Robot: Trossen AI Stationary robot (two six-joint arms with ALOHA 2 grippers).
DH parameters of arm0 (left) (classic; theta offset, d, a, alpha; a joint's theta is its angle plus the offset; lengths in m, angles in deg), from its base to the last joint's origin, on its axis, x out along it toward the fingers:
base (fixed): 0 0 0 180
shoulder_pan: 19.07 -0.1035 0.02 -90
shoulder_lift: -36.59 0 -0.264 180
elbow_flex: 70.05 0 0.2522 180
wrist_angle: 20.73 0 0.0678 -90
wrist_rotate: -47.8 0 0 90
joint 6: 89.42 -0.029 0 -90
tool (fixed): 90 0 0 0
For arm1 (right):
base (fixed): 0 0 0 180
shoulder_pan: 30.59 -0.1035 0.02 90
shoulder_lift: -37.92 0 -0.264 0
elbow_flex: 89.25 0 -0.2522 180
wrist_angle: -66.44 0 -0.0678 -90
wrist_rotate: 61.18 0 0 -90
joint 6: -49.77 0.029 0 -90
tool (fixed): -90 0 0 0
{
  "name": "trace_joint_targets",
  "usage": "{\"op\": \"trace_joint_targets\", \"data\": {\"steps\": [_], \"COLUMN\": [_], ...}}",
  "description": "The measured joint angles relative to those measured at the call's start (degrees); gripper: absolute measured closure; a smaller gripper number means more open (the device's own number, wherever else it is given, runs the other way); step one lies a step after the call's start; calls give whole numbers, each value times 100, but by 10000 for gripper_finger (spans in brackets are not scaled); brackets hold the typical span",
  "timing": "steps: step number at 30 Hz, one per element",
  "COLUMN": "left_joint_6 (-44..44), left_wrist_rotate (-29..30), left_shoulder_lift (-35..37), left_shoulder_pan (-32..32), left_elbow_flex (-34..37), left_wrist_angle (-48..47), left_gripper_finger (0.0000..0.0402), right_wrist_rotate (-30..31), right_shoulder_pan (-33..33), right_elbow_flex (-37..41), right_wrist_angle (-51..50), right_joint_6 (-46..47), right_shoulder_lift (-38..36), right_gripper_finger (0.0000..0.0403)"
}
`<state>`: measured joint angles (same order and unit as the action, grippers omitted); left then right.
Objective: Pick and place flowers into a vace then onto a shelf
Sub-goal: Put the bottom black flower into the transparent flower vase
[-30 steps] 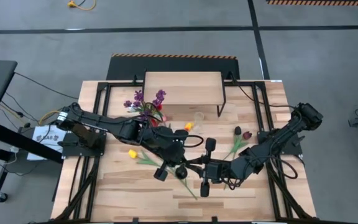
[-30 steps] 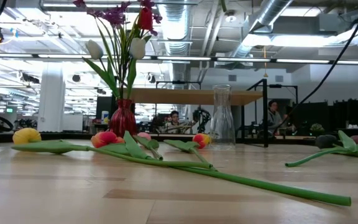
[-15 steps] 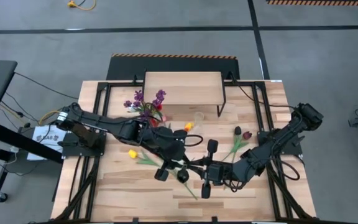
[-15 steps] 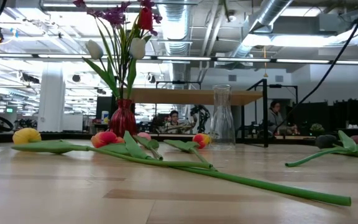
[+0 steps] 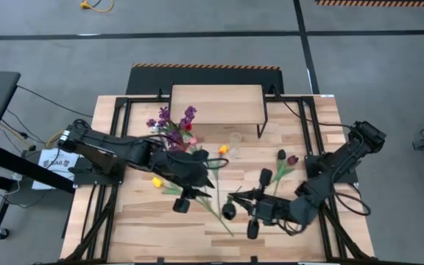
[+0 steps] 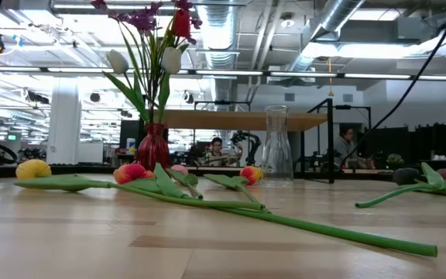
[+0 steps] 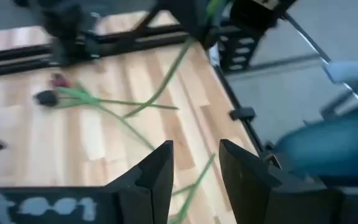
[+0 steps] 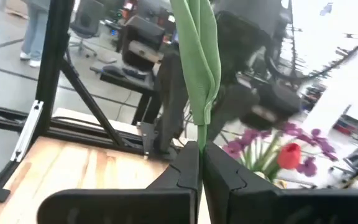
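so the right gripper [image 8: 199, 163] sits low and a bit right of centre in the overhead frame, fingers pressed tight on a long green tulip stem with a folded leaf [image 8: 199, 68]; in its wrist view the stem stands straight up out of the pinch, which makes sense if the idea is to carry it stem-down to a vase; the bloom itself is out of frame, so can't say what colour it is

the left gripper [image 7: 194, 171] is centre-left in the overhead shot, fingers spread with nothing between them; its camera looks down on the light plank tabletop [image 7: 114, 102] with loose green stems crossing it, so my guess is it's free for the next flower

where the flowers are: a bunch of purple sprigs, a red tulip and white ones already stands in the small dark red glass vase [image 6: 153, 147], left of centre in the low view; a clear glass carafe-shaped vase [image 6: 276, 145] sits empty near the middle, probably the target; yellow, orange and pink tulips [image 6: 134, 172] lie flat on the wood in front, and dark maroon ones [image 5: 288, 159] lie right of centre overhead

the small raised light-wood shelf on thin black legs [image 5: 216, 104] is at upper centre, bare; no vase on it yet, so the job looks roughly midway
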<state>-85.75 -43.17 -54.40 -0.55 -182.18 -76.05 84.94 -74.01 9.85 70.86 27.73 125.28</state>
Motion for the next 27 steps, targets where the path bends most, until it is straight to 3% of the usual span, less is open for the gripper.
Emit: {"op": "trace_joint_targets", "data": {"steps": [3, 6, 11, 16, 23, 27], "left_joint_6": [215, 493, 687, 306, 392, 644], "left_wrist_rotate": [791, 2186, 4098, 4589, 5519, 5623], "left_shoulder_lift": [365, 792, 1373, 1720, 2195, 2718], "left_shoulder_pan": [170, 429, 1100, 1795, 2226, 2448], "left_elbow_flex": [0, 0, 43, 441, 1385, 2241], "left_wrist_angle": [-14, -10, 219, 588, 808, 1260], "left_gripper_finger": [285, 285, 285, 285, 285, 285], "right_wrist_rotate": [427, 788, 755, -924, -1561, -1695], "right_shoulder_pan": [-238, -383, -331, 504, 1722, 2275], "right_elbow_flex": [0, 0, 60, 690, 1632, 2201], "right_wrist_angle": [48, 263, 481, 1925, 2758, 2823], "right_joint_6": [-90, -243, -306, -334, 62, 258], "right_shoulder_lift": [-51, -51, -58, -210, -791, -1374], "right_gripper_finger": [403, 403, 403, 403, 403, 403]}}
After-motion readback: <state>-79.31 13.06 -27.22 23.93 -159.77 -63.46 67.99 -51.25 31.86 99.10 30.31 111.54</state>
